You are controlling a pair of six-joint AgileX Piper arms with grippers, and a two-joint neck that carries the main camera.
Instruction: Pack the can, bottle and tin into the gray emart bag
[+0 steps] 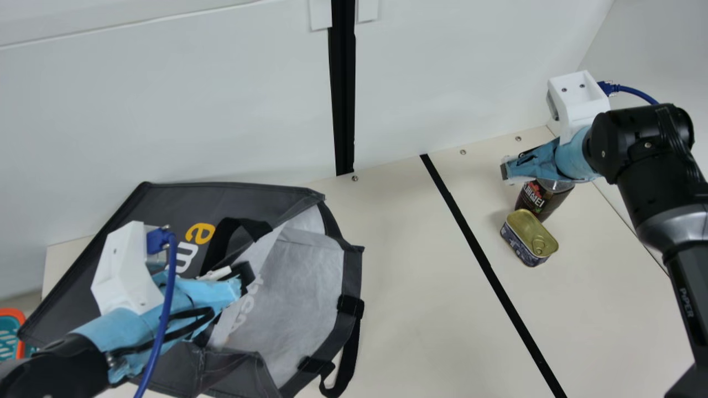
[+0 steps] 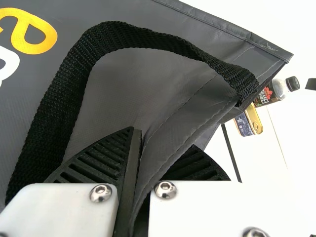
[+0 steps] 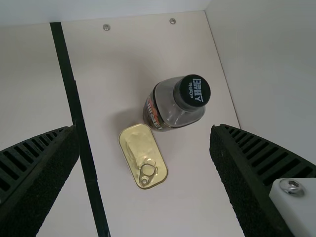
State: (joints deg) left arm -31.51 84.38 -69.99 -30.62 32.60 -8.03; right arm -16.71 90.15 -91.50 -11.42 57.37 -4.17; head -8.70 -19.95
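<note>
From where I stand, the gray emart bag (image 1: 265, 202) takes up the robot's left side of the desk (image 1: 404, 287), its mouth gaping toward the other side and its pale lining (image 1: 296, 282) on show. The left end effector (image 1: 239, 281) is at that mouth, grasping the bag: the left wrist view has a fold of the gray edge pinched between the two ribbed fingers (image 2: 101, 160). A black woven handle (image 2: 133, 37) arches up beside the grip, and a buckled black strap (image 1: 347, 359) trails from the rim onto the desk.

Across the black stripe (image 1: 481, 249), on the robot's right, stands the bottle (image 1: 545, 199), upright, with a dark label and, in the right wrist view, a black cap (image 3: 192, 92). The tin (image 1: 528, 235) lies flat just beside its base, golden lid and pull ring (image 3: 147, 170) facing up; whether the two touch, I can't tell. Both are outside the bag.

The right end effector (image 1: 506, 170) hangs over that pair, released, its fingers (image 3: 266, 163) spread wide with nothing gripped.

A teal and orange basket (image 1: 21, 318) peeks in beyond the bag, at the robot's far left. White panels (image 1: 166, 110) rise behind the desk, divided by a black upright strip (image 1: 343, 94).
</note>
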